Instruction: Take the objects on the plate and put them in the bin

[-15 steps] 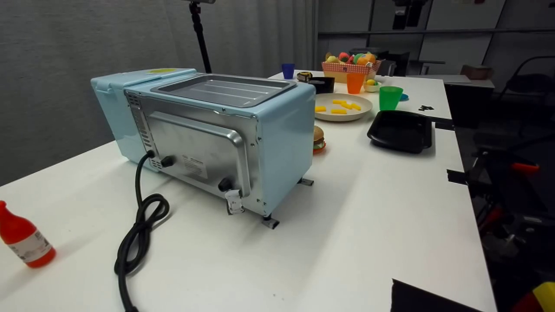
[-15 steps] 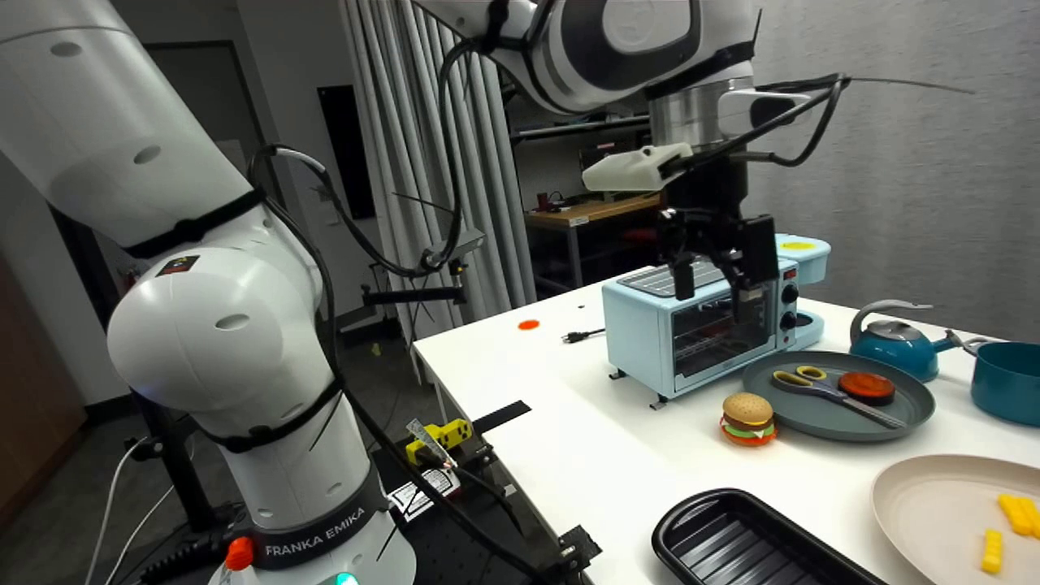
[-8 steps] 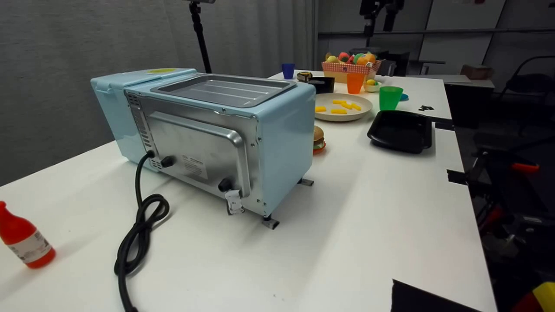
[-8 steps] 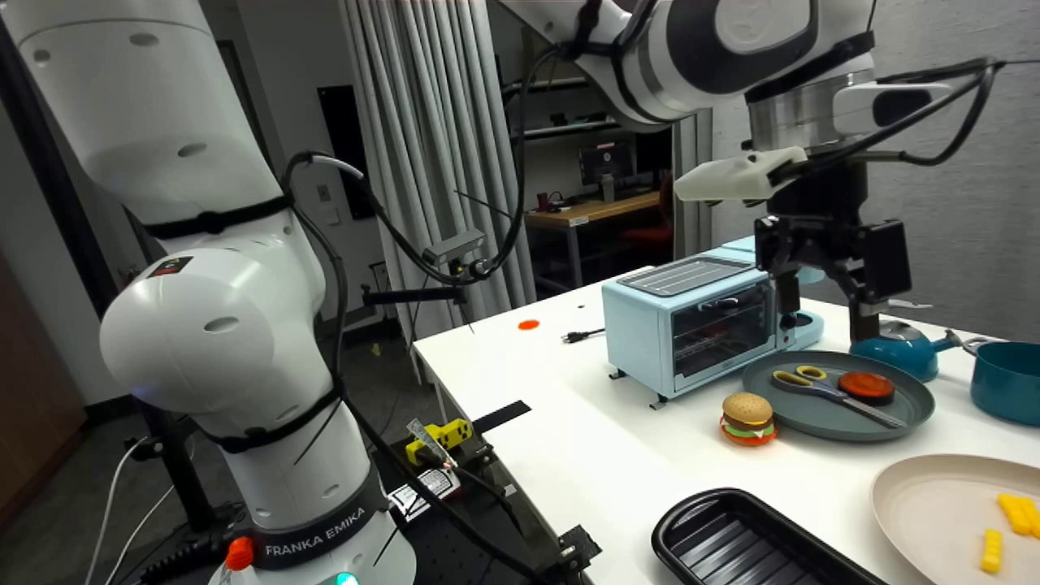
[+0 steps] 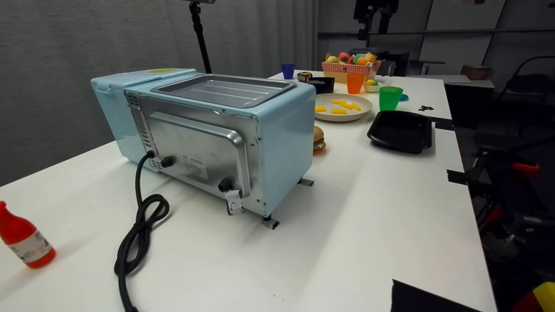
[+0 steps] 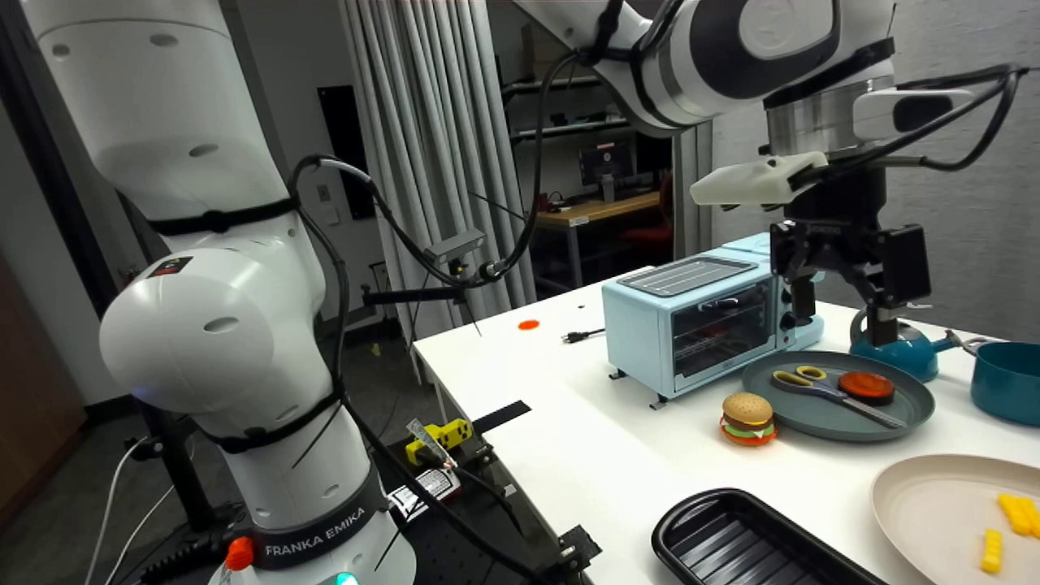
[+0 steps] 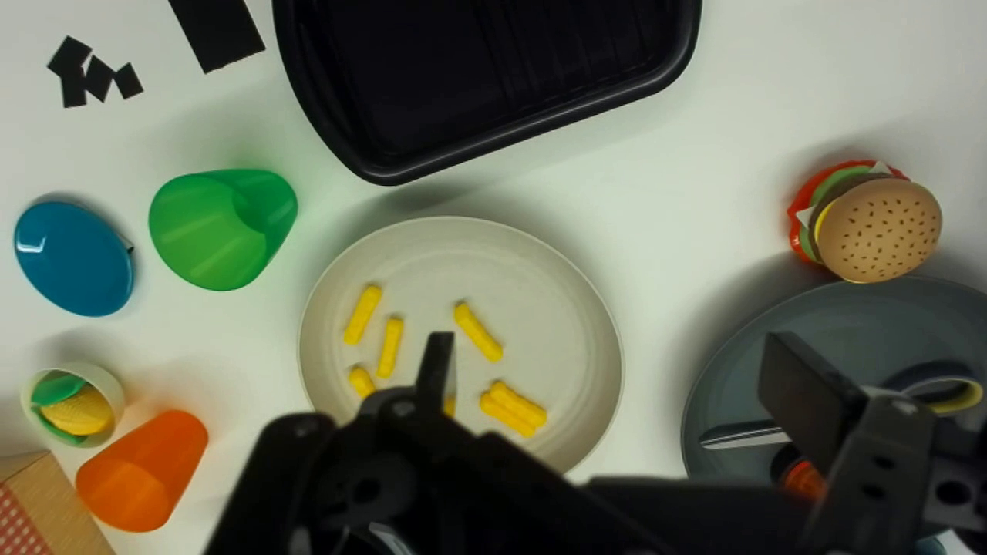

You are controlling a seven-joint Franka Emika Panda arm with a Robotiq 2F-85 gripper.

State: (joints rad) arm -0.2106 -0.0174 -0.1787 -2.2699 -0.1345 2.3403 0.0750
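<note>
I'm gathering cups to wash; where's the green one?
In the wrist view, the green cup stands on the left, between the blue disc and the pale plate.

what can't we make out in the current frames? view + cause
Yellow sticks, exact count: gripper covers part of the pale plate, in the wrist view.
Teal pot, right side: cut off by right edge, in an exterior view.
Label on the red bottle: text too small to read, in an exterior view.
Toaster oven, any contents: dim behind the glass door, in an exterior view.
</note>
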